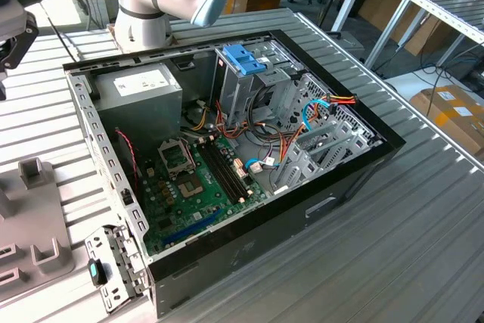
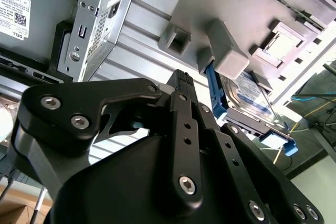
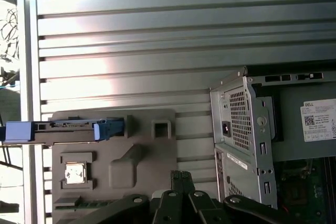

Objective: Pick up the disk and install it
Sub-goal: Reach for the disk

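The disk [image 3: 63, 126] stands on edge in a slot of the grey holder block [image 3: 152, 150]. It is seen edge-on in the first wrist view, with blue rails at both ends. In the second wrist view the disk [image 2: 247, 95] shows its silver face and printed label, with a blue rail beside it. My gripper [image 3: 181, 176] hangs above the holder block, well apart from the disk, with its black fingers [image 2: 181, 85] shut together on nothing.
The open computer case [image 1: 325, 202] lies on the ribbed metal table [image 1: 423, 247]. Inside are the motherboard, the grey power-supply box [image 1: 140, 85] and the drive cage with its blue handle [image 1: 243, 58]. The holder block [image 1: 30, 209] sits at the exterior view's left. A processor chip [image 3: 73, 173] rests in it.
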`<action>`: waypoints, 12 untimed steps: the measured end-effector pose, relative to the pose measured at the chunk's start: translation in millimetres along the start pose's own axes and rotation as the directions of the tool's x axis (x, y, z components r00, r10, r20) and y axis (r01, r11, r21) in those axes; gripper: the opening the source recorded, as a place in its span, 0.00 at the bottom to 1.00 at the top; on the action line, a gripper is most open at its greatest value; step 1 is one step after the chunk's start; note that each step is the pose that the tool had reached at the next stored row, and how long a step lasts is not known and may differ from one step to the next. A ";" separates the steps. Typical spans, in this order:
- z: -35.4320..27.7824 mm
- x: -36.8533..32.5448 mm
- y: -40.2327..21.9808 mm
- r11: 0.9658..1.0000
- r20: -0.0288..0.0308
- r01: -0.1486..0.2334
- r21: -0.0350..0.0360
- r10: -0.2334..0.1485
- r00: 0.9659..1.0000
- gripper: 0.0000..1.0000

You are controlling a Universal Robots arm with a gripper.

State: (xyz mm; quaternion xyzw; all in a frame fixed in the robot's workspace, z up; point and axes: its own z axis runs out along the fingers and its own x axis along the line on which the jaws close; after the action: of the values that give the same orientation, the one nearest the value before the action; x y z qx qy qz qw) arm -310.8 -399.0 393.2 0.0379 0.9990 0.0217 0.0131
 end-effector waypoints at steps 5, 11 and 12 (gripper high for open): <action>0.0 1.8 -0.1 1.000 0.000 0.000 0.000 0.000 1.000 0.11; -0.1 3.8 -0.3 1.000 0.000 0.000 0.000 0.000 1.000 0.11; -0.1 4.1 -0.3 1.000 0.000 0.000 0.000 0.000 1.000 0.11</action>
State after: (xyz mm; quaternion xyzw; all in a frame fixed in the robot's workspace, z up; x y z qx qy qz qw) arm -314.8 -398.9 393.2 0.0379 0.9990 0.0217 0.0131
